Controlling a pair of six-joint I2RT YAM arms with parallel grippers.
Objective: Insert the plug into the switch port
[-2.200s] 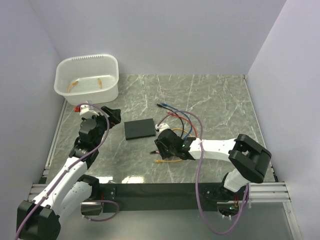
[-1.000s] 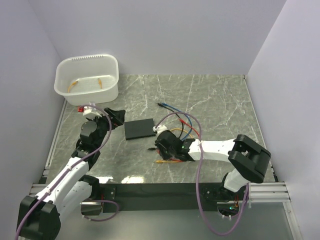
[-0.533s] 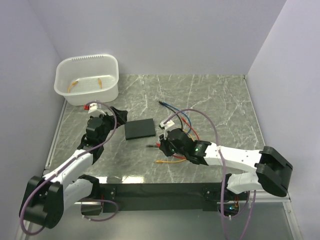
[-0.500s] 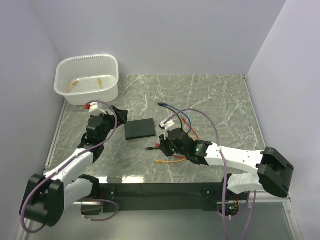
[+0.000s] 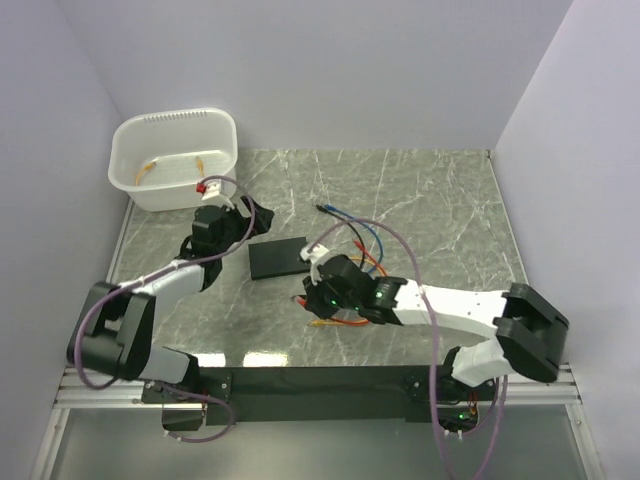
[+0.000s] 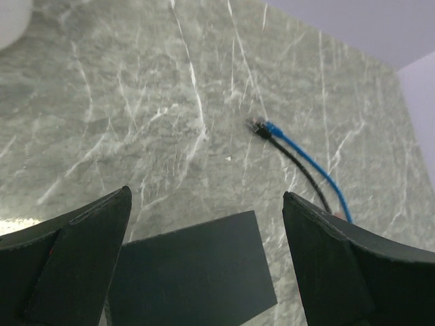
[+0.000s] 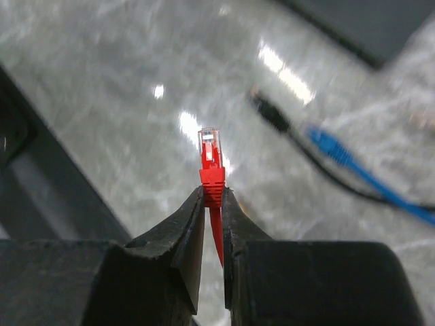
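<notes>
The switch is a flat black box lying on the marble table; its sockets do not show. It fills the lower middle of the left wrist view. My left gripper is open and empty, hovering just beyond the switch's far left corner, its jaws spread wide. My right gripper is shut on the red plug, which stands upright above the fingertips, off the table, near the switch's right front corner. A corner of the switch shows at the top right of the right wrist view.
A white tub with orange cables stands at the far left. Loose blue and black cables and a yellow one lie right of the switch. Blue and black plug ends lie beyond it, also below my right gripper.
My left arm has reached further forward and right, bringing its open gripper up to the switch. My right gripper has shifted a little left with the red plug held.
</notes>
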